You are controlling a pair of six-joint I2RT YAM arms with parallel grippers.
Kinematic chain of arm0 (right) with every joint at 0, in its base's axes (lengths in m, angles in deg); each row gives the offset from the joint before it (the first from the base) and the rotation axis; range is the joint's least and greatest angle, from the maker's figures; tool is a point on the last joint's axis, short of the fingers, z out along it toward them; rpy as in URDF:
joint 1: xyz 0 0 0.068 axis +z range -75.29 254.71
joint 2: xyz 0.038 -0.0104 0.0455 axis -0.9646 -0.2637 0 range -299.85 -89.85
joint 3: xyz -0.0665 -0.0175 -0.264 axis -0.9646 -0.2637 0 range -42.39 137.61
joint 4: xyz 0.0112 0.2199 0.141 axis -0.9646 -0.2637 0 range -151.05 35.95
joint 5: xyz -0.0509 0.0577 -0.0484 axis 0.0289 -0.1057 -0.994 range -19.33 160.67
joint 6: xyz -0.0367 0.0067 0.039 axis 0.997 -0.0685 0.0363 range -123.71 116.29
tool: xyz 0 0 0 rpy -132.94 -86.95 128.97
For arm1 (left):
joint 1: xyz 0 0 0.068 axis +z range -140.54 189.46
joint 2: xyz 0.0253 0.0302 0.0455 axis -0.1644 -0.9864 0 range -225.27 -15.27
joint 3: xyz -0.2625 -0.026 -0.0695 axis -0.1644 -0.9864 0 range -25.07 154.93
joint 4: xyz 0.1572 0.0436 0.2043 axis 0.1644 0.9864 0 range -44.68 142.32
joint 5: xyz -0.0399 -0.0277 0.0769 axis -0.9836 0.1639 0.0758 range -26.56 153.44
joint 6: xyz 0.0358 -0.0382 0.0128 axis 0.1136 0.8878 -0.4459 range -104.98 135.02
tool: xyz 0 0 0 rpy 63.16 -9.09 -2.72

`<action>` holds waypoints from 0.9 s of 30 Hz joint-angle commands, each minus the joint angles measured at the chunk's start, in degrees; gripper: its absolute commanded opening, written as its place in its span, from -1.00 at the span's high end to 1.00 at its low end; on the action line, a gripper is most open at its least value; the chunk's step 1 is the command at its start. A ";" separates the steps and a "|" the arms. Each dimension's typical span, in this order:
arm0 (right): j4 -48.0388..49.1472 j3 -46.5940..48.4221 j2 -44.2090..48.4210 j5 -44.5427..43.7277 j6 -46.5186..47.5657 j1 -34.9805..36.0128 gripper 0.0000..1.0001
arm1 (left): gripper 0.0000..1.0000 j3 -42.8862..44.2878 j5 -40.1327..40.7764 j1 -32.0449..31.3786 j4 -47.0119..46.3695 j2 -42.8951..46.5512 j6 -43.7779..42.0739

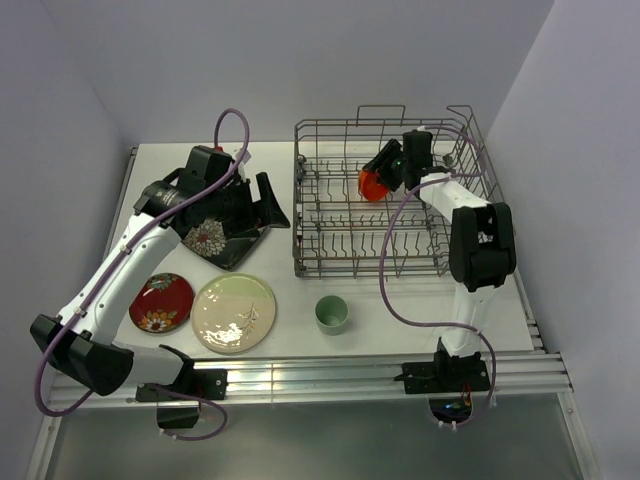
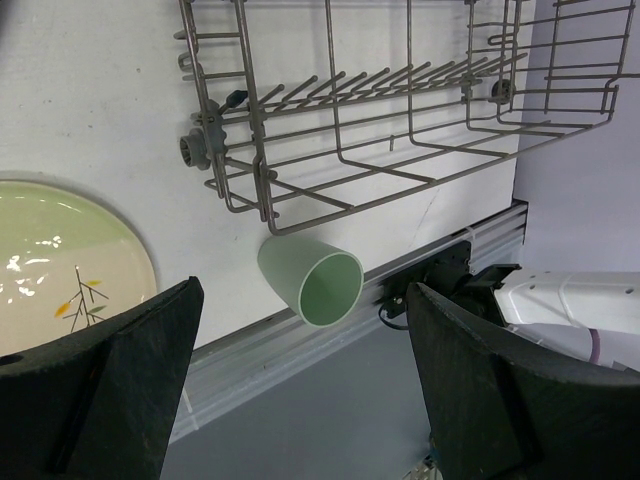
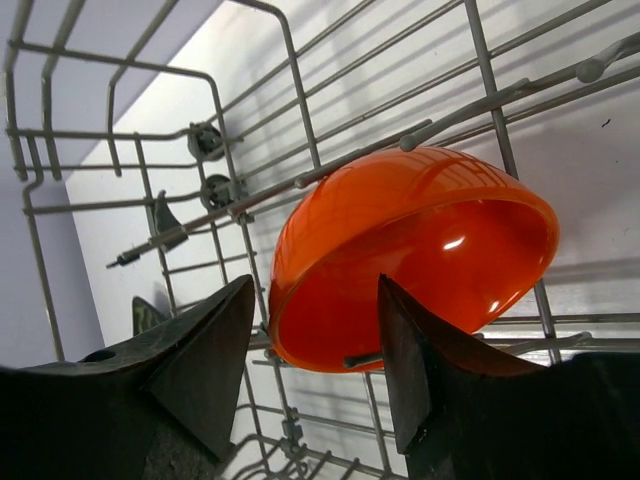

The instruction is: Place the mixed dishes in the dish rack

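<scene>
The bowl [image 3: 400, 250] is seen tilted on the tines of the rack [image 1: 330, 200], straight ahead of the right claw [image 3: 315, 300], whose fingers are partly open and closing to grip its rim.

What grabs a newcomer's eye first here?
The orange bowl jumps out, tilted among the tines inside the grey rack, right at the right gripper. Next, the red plate, cream plate and green cup sit in a row along the table's near edge.
</scene>
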 commanded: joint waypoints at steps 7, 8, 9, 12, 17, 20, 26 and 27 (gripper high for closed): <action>-1.47 6.50 1.68 -6.44 -4.69 1.48 0.17 | -0.77 1.60 -0.89 -0.27 -1.06 -0.13 -0.92; -2.27 7.03 1.51 -6.97 -4.42 1.83 0.51 | -0.77 1.78 -0.81 -0.27 -0.97 -0.22 -1.09; -3.49 7.65 1.25 -7.23 -4.25 1.92 0.70 | -0.77 1.87 -0.80 -0.27 -0.89 -0.31 -1.01; -5.09 7.66 2.12 -7.41 -4.42 2.27 1.00 | -0.77 2.13 -0.72 -0.27 -0.80 -0.48 -1.36; -3.78 4.67 5.54 -6.80 -4.77 2.36 1.00 | -0.77 1.43 -1.07 -0.27 -1.41 -0.66 -1.36; -2.72 3.26 7.82 -6.09 -5.30 2.36 1.00 | -0.77 1.43 -1.24 -0.18 -1.68 -0.75 -1.36; -4.55 8.78 9.33 -3.37 -7.32 2.36 1.00 | -0.77 0.55 -1.86 -0.27 -2.29 -0.66 -1.10; -5.00 9.49 9.33 -3.11 -7.76 2.36 1.00 | -0.77 0.55 -1.95 -0.27 -2.38 -0.66 -1.18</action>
